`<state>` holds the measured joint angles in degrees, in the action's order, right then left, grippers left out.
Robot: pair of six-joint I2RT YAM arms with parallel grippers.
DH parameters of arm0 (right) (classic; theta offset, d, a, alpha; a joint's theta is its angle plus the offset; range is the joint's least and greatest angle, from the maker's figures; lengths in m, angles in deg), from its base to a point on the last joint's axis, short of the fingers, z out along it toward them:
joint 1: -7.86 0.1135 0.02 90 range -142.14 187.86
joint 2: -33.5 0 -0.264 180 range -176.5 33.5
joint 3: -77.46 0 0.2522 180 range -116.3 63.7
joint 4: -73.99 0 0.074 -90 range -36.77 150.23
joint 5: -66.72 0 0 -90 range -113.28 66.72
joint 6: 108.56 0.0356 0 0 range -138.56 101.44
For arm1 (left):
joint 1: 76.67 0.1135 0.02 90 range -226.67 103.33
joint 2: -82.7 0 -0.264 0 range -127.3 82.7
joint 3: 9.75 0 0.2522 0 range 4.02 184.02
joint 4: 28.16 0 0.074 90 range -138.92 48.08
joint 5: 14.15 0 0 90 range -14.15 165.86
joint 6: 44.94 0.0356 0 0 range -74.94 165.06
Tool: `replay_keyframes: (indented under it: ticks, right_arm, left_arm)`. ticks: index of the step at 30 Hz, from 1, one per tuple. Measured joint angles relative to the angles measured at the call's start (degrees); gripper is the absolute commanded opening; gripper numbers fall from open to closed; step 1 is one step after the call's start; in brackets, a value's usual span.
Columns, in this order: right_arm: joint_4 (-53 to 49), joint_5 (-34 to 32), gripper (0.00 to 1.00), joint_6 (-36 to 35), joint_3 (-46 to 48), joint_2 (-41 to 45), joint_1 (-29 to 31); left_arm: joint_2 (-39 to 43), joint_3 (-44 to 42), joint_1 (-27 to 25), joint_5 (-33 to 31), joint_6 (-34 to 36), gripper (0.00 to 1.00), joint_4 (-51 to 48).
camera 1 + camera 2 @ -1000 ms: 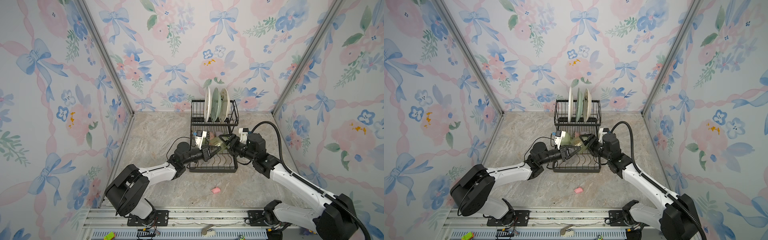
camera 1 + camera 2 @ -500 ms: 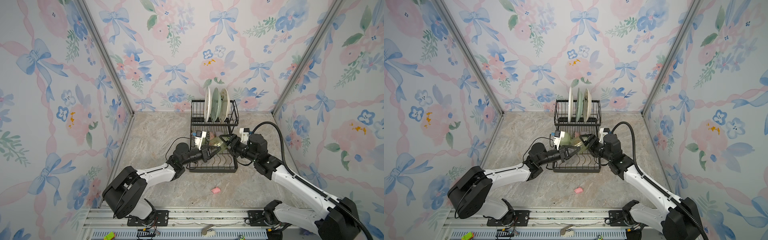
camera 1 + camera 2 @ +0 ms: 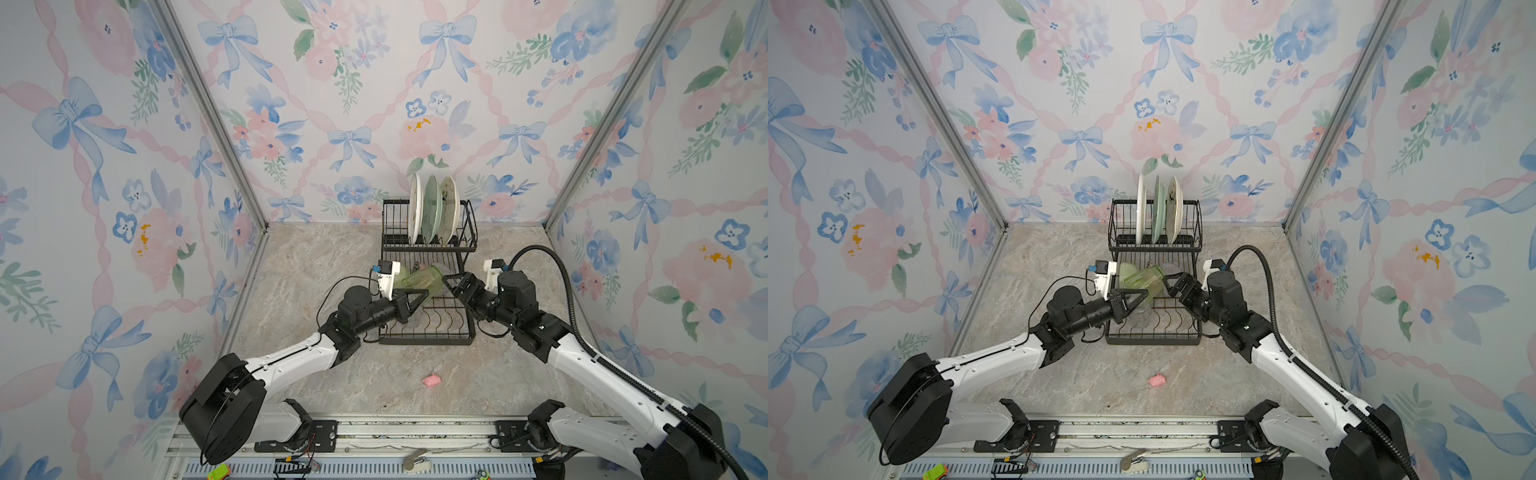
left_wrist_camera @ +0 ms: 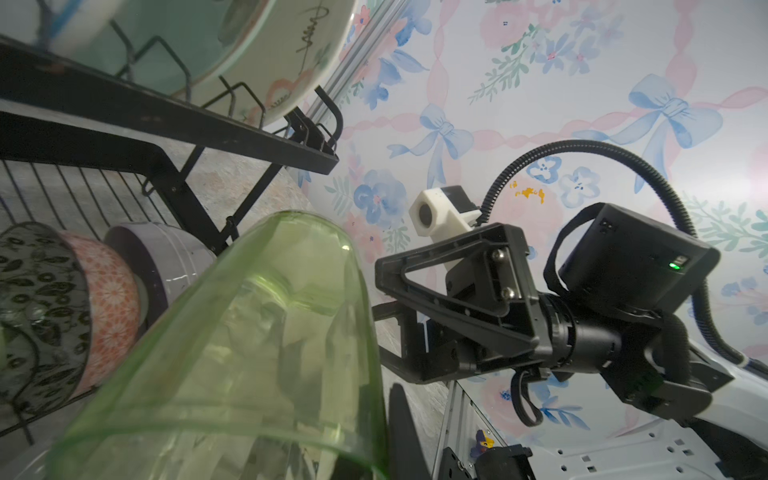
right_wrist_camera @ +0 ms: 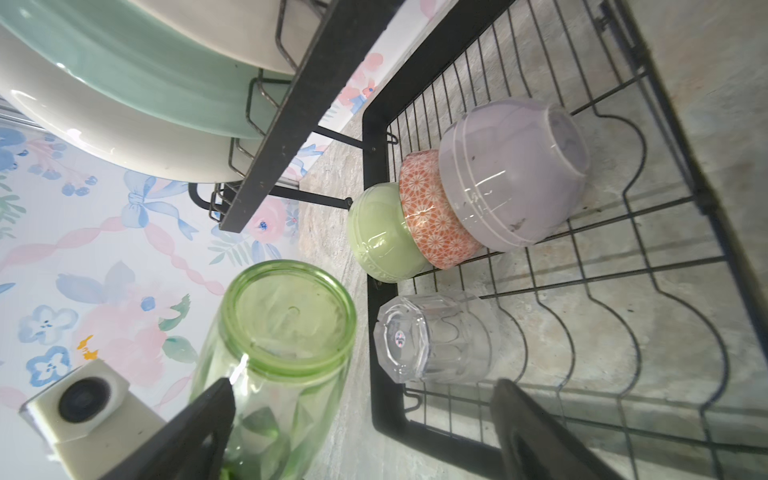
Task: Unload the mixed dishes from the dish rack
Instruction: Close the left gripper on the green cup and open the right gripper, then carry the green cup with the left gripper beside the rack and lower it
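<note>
The green tumbler (image 3: 422, 280) hangs tilted over the left side of the black dish rack (image 3: 428, 338), base toward my right arm. My left gripper (image 3: 420, 296) is shut on its rim; in the left wrist view one finger (image 4: 401, 432) lies outside the tumbler's wall (image 4: 249, 332). My right gripper (image 5: 363, 384) stands wide open near the tumbler's base (image 5: 286, 328), not holding it. A clear glass (image 5: 436, 336) lies on the lower tier beside nested pale green (image 5: 382, 237), pink-patterned (image 5: 436, 212) and lavender (image 5: 511, 174) bowls. White (image 3: 414, 208), pale green (image 3: 432, 208) and cream (image 3: 449, 208) plates stand upright in the upper tier.
A small pink lump (image 3: 432, 380) lies on the marble tabletop in front of the rack. Flowered walls close in the left, back and right sides. A metal rail (image 3: 374, 434) runs along the front edge by the arm bases.
My right gripper's jaws have spread wider beside the tumbler's base. The left gripper keeps its hold on the tumbler, and the left arm has drawn back to the left, while the right arm has barely moved.
</note>
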<state>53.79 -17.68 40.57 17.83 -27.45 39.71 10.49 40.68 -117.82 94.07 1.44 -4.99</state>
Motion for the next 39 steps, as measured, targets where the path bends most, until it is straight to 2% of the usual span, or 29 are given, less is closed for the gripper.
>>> replay_keyframes:
  ticks: [5, 9, 12, 15, 20, 30, 39]
  right_arm:
    - [-8.22, -7.91, 0.99, -8.44, -4.22, 0.42, 3.17]
    - [-10.86, -12.31, 0.99, -14.03, -6.08, 0.42, 4.39]
    - [-12.0, -15.02, 0.99, -17.51, -6.12, -0.13, 4.46]
    - [-13.14, -16.55, 0.99, -20.65, -6.43, -1.75, 4.48]
    - [-14.71, -17.97, 1.0, -25.38, -7.82, -3.93, 4.5]
    - [-17.2, -16.57, 1.0, -29.66, -9.29, -3.87, 3.87]
    - [-19.37, -14.99, 1.0, -29.81, -6.86, 1.16, 3.34]
  left_arm:
    - [7.06, 1.64, 0.59, -11.13, 4.15, 0.0, -17.66]
    - [10.99, 5.55, 3.45, -20.46, 7.1, 0.0, -33.22]
    - [12.13, 9.31, 8.66, -25.0, 8.66, 0.0, -43.23]
    - [10.95, 12.2, 14.4, -26.84, 9.86, 0.0, -50.53]
    - [2.91, 17.0, 18.95, -27.85, 11.67, 0.0, -57.96]
    - [-21.81, 33.14, 23.52, -27.02, 17.22, 0.0, -67.17]
    - [-33.07, 42.64, 29.27, -22.8, 19.67, 0.0, -70.1]
